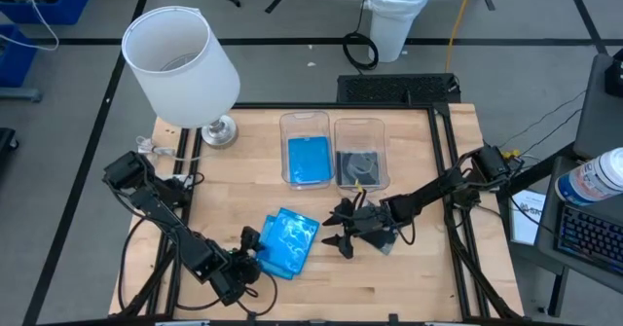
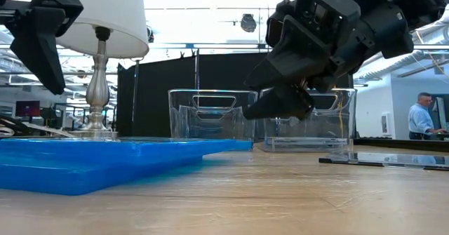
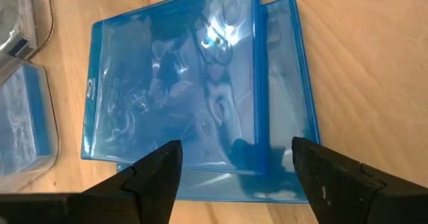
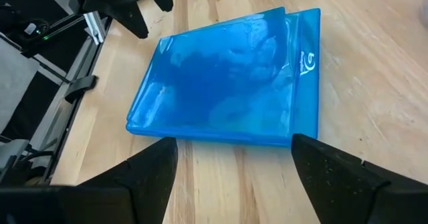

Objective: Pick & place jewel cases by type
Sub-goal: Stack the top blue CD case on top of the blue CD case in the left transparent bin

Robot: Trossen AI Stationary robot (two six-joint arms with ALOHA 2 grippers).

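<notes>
Wooden tabletop [image 1: 419, 277] fills the lower middle of my overhead frame; blue jewel cases [image 1: 288, 242] lie stacked at lower centre. I see my left gripper [image 1: 245, 255] wide beside them, right gripper [image 1: 343, 240] wide, both empty.

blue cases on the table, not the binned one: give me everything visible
Two blue jewel cases, translucent glossy plastic, closed, stacked flat and slightly offset on the wooden table, in front of the bins. A white logo marks an edge of the upper case. The open left gripper hovers at one edge and the open right gripper faces them; neither touches.
</notes>
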